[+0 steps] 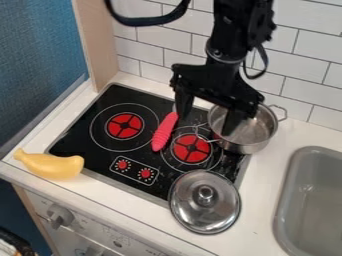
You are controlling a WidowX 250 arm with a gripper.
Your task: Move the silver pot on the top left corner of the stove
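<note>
At the right edge of the stove (80,135), silver pot (256,131) sits below the hand (206,126), fingers apart; looks like grasp setup, next needs rim alignment, closing, then lift.

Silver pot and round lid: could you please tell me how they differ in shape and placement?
The silver pot is deep and open at the top, while the lid is a shallow disc with a knob in its middle. The pot sits toward the back right of the stove, whereas the lid lies knob up across the stove's front edge. Both are round and shiny silver.
</note>
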